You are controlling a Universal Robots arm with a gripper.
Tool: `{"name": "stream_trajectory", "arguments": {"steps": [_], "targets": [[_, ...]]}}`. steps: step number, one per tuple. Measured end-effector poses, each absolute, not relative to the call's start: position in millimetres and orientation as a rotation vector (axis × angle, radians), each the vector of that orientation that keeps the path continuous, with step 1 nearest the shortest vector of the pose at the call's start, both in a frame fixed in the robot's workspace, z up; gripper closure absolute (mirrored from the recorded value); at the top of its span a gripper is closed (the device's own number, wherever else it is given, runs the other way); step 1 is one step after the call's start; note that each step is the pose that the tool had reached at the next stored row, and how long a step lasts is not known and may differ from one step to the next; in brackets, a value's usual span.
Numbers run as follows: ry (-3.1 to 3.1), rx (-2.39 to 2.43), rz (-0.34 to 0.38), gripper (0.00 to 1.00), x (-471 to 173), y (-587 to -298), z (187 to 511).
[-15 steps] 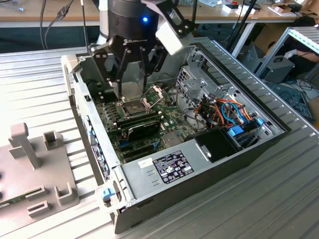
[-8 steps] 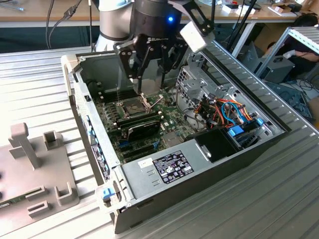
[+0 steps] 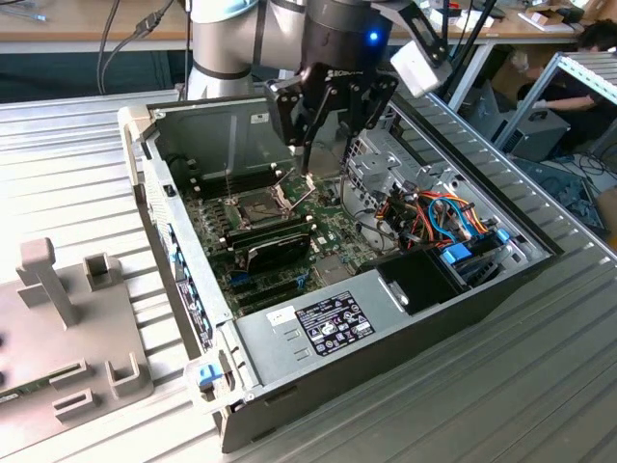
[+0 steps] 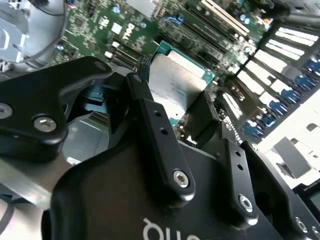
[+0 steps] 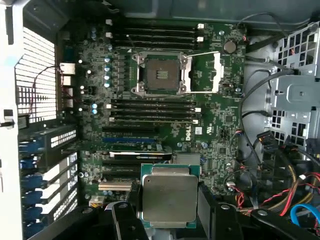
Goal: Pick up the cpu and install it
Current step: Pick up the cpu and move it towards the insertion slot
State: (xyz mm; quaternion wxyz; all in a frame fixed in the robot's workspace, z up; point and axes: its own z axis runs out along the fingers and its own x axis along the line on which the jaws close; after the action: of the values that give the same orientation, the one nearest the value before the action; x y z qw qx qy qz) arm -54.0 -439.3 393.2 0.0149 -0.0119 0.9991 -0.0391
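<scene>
Gripper (image 3: 313, 154) pinches cpu (image 5: 169, 197) by its edges, kept flat for seating; upper centre of exterior view, near open socket (image 5: 160, 75).

1. Ribbed grey metal table (image 3: 501, 386) spans the foreground, glare on it toward the exterior view's left
2. Wooden workbench (image 3: 77, 24) along the back (cables (image 3: 130, 31) hang off its edge)
3. Aluminium-framed rack (image 3: 593, 68) at the exterior view's right, behind the table

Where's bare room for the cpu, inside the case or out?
Tool holds the cpu. Inside, the open socket is free, between memory slots; cables crowd the bay next to the board. Outside, bare table on the exterior view's right.
</scene>
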Motion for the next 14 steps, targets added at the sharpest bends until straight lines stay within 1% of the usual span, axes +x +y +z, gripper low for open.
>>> {"name": "stream_trajectory", "arguments": {"steps": [6, 14], "targets": [[3.109, -0.037, -0.114, 0.45, -40.0, -439.3, 393.1], [3.109, -0.038, -0.113, 0.45, -38.7, -436.5, 393.0]]}}
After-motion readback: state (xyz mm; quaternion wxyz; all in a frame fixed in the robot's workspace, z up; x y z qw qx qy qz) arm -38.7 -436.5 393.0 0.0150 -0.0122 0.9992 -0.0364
